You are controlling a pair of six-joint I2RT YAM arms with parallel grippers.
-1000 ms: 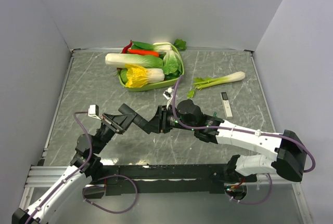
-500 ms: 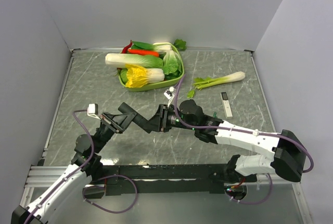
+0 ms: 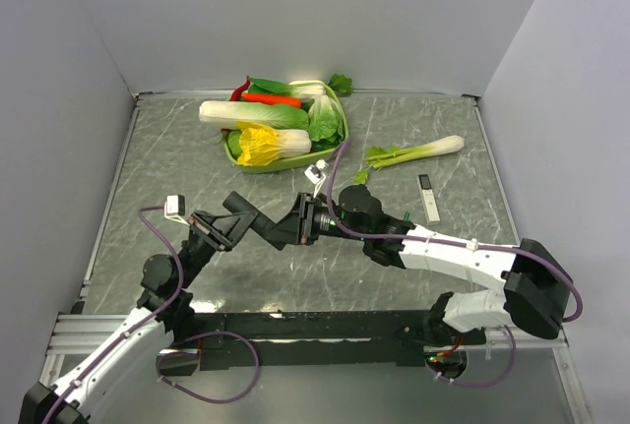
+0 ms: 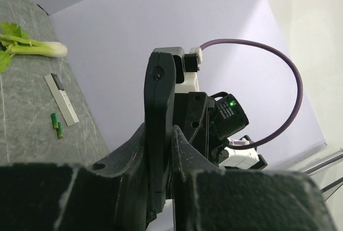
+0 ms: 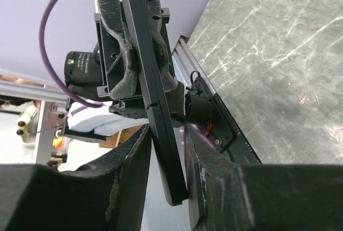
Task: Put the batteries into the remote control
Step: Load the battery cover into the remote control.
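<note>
The table (image 3: 197,168) is carrying nothing of the job at its middle. The remote control (image 5: 155,113) is hanging in the air above it, a touch toward seven o'clock of centre, bridging the two arms.

The left gripper (image 4: 161,161) is clenching one end of the bar tight. The right gripper (image 5: 166,161) is reaching in from three o'clock, its fingers (image 5: 128,161) part open around the other end, so only the left appears to be grasping it.

The bar is looking light, stiff and smooth-skinned. It is likely slippery under hard pads, so it is best pinched across its faces close to one end, leaving the battery slot unobstructed. I cannot tell which way the slot is facing.

The batteries (image 4: 56,125) are lying on the table out toward three o'clock from the remote, just beside a slim white device (image 4: 61,98). They are tiny, hard and round, so they are probably prone to rolling. Each is asking for a pinch across mid-barrel.
</note>
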